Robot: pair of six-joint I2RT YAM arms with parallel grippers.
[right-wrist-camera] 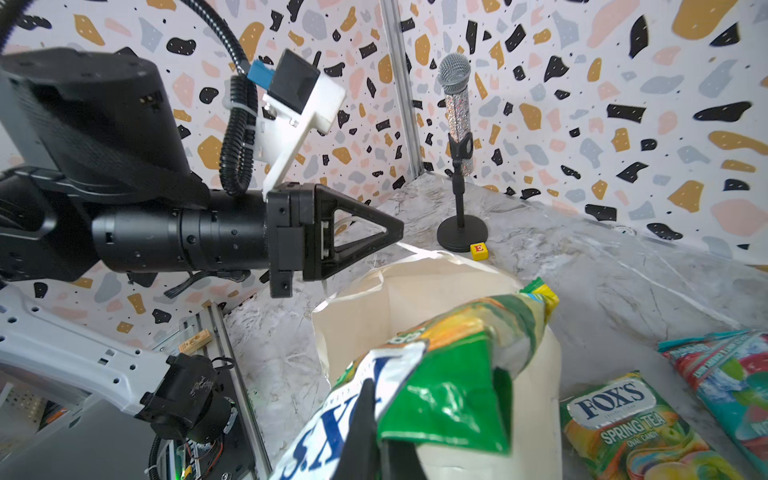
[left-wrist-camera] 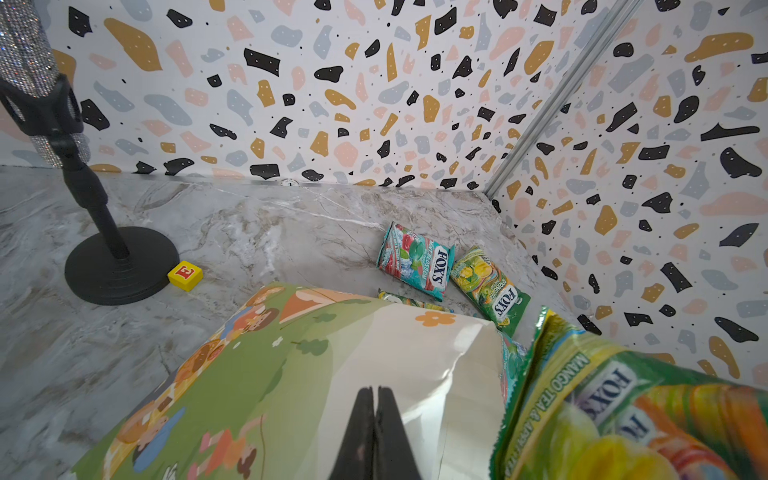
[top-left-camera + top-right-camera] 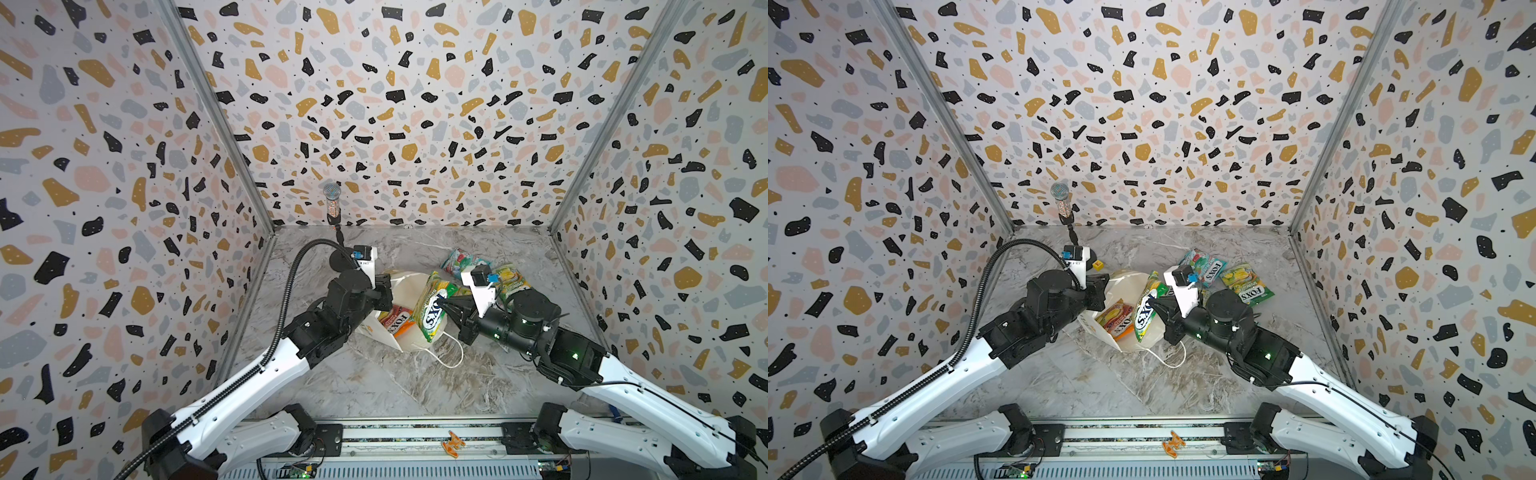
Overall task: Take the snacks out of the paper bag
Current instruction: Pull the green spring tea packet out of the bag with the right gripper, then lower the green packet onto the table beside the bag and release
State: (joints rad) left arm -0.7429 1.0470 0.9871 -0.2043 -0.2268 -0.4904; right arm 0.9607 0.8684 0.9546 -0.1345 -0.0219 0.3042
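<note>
The white paper bag (image 3: 409,286) lies on its side mid-table, mouth toward the right. My left gripper (image 2: 375,390) is shut, pinching the bag's upper rim (image 1: 409,249). My right gripper (image 1: 374,399) is shut on a green-yellow snack packet (image 3: 432,311), which is held clear of the bag's mouth. An orange-red packet (image 3: 1115,320) lies inside the mouth. A teal packet (image 3: 1202,268) and a green-yellow packet (image 3: 1248,284) lie on the table behind my right wrist. Another packet (image 2: 407,300) peeks out behind the bag, mostly hidden.
A glittery microphone on a black stand (image 3: 332,203) is at the back left, with a small yellow cube (image 2: 185,275) by its base. The bag's cord handle (image 3: 449,353) trails toward the front. Patterned walls close in three sides. An orange clip (image 3: 453,444) lies on the front rail.
</note>
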